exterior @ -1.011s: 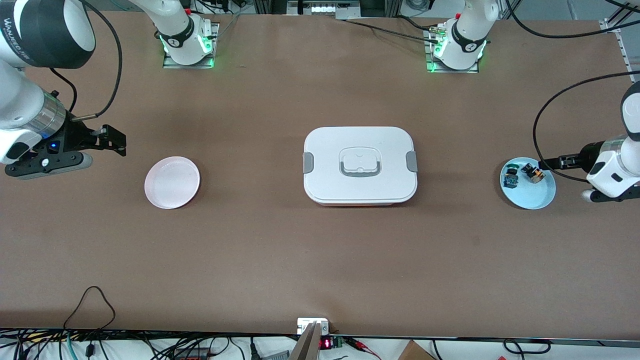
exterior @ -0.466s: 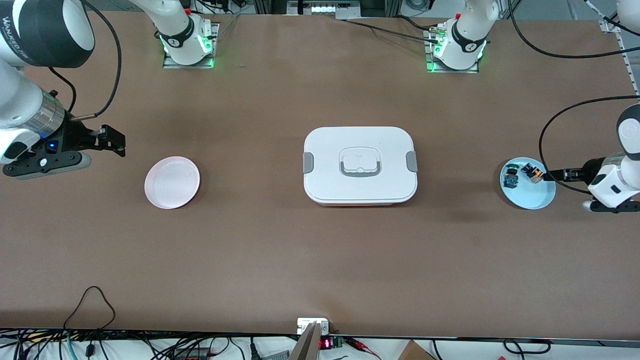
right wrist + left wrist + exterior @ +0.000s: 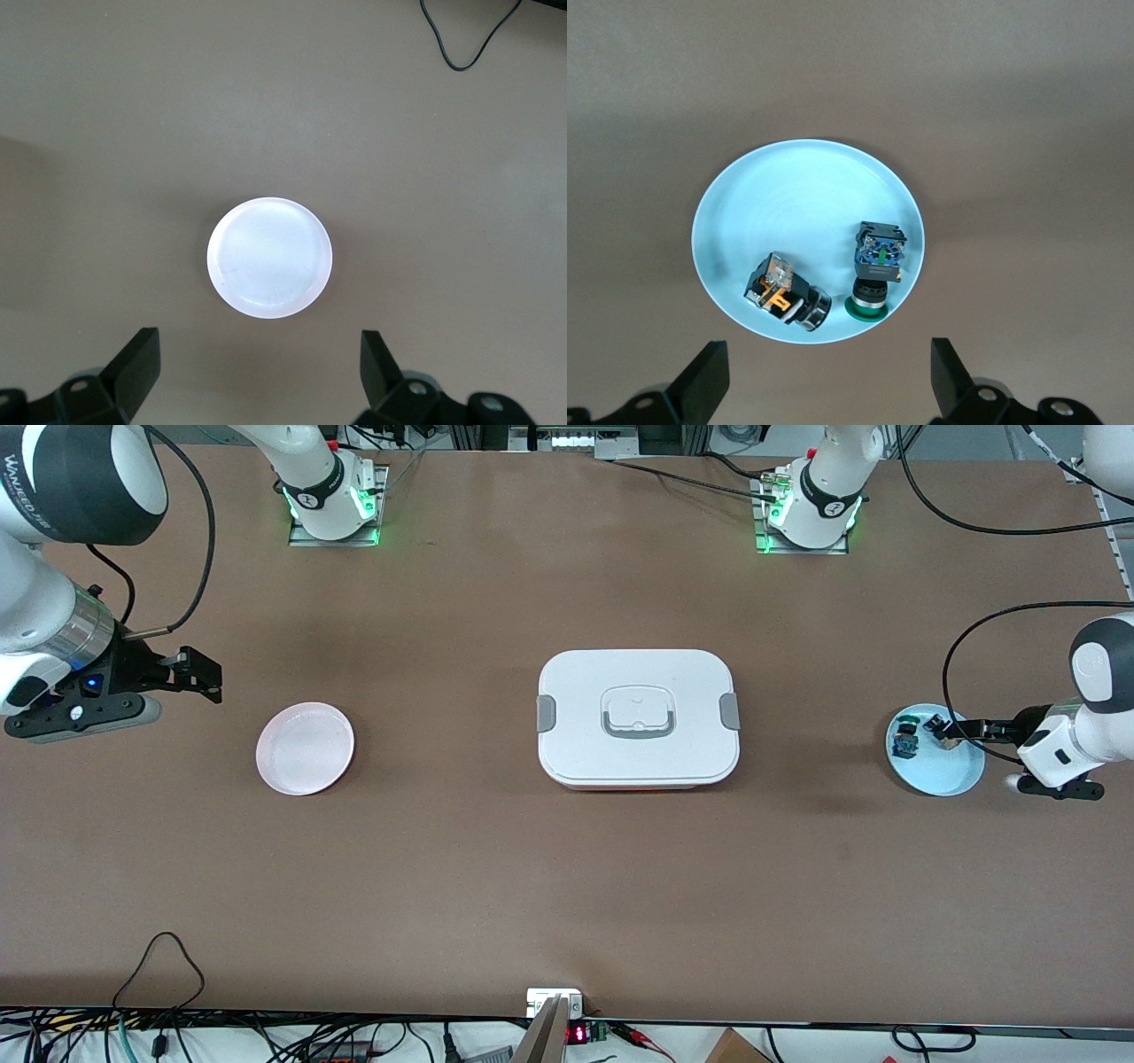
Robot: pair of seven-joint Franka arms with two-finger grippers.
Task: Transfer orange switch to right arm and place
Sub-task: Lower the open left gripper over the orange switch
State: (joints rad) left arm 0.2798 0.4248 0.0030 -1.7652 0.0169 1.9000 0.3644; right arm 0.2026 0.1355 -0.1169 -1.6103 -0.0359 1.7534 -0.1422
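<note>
The orange switch lies on its side in a light blue plate at the left arm's end of the table; in the left wrist view the orange switch sits near the plate's rim. My left gripper is open and empty, over the plate's edge next to the switch, its fingers spread wide and touching nothing. My right gripper is open and empty, and waits in the air beside a pink plate, which also shows in the right wrist view.
A small switch with green and blue parts lies in the same blue plate, beside the orange one. A white lidded box with grey clips stands at the table's middle. Cables lie along the table's near edge.
My left gripper has come down and moved in toward the blue plate, its fingers now reaching the orange switch's side of it. The right arm has not moved.
</note>
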